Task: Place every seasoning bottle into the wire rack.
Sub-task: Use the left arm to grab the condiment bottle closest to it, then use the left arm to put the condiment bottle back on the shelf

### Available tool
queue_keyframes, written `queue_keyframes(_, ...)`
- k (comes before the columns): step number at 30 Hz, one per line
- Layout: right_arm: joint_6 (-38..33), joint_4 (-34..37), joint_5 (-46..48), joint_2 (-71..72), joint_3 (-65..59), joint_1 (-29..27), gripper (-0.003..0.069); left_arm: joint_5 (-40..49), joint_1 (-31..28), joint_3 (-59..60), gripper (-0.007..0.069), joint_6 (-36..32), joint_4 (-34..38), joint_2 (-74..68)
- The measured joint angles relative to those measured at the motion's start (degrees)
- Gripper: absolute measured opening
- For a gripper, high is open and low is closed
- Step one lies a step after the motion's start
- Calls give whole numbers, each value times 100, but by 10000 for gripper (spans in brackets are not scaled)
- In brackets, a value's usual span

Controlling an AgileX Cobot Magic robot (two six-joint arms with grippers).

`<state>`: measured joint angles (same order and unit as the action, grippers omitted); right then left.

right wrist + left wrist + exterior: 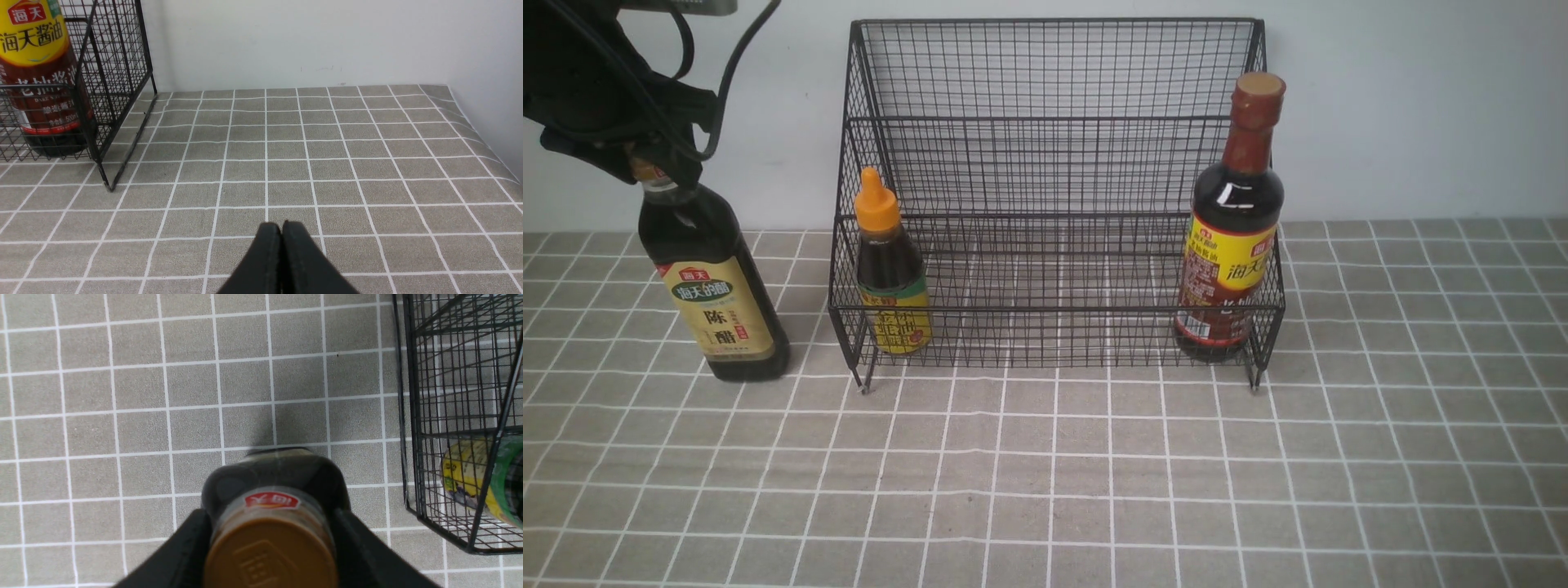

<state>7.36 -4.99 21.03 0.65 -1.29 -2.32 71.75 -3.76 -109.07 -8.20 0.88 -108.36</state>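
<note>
**Two bottles racked, third clamped at the left side**

The grey checked tablecloth [1094, 474] runs back to the white wall [1405, 106], with broad open cloth in front of the rack. In the right wrist view the cloth drops off at its far edge beside a side wall.

The black wire rack [1058, 120] stands at the back centre, close to the wall, its sloping sides rising to a tall rear panel.

The brown-necked soy bottle [1232, 237] stands upright in the lower tier, tight in the right front corner, its cap almost level with the top rail. Over at the left front corner sits the small orange-nozzled bottle [889, 269], also upright. A wide run of mesh floor lies between the two.

Outside the rack, the gold-capped vinegar bottle [719, 302] stands on the cloth just left of the rack's side, a strip of cloth between them.

The left gripper [269, 522] has its fingers closed on that bottle's neck below the cap.

The right gripper [282, 228] hangs low over open cloth right of the rack, fingertips pressed together, holding nothing.
</note>
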Motion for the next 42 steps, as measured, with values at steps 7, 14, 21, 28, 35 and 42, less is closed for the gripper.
queue_keyframes(7, -6, 0, 0, 0, 0, 0, -14, -17, 0, 14, 328, 52, 0, 10)
queue_keyframes(14, -11, 0, 0, 0, 0, 0, -14, 177, 0, -365, 328, 213, 97, 98)
queue_keyframes(21, -23, 0, 0, 0, 0, 0, -14, 214, 0, -1128, 328, 218, 273, 509)
queue_keyframes(28, -40, 0, 0, 0, 0, 0, -14, 224, 0, -1772, 328, 279, 305, 702)
queue_keyframes(35, -56, 0, 0, 0, 0, 0, -14, 230, 0, -2152, 328, 391, 767, 788)
queue_keyframes(42, -75, 0, 0, 0, 0, 0, -14, 224, 0, -2156, 328, 410, 1239, 787)
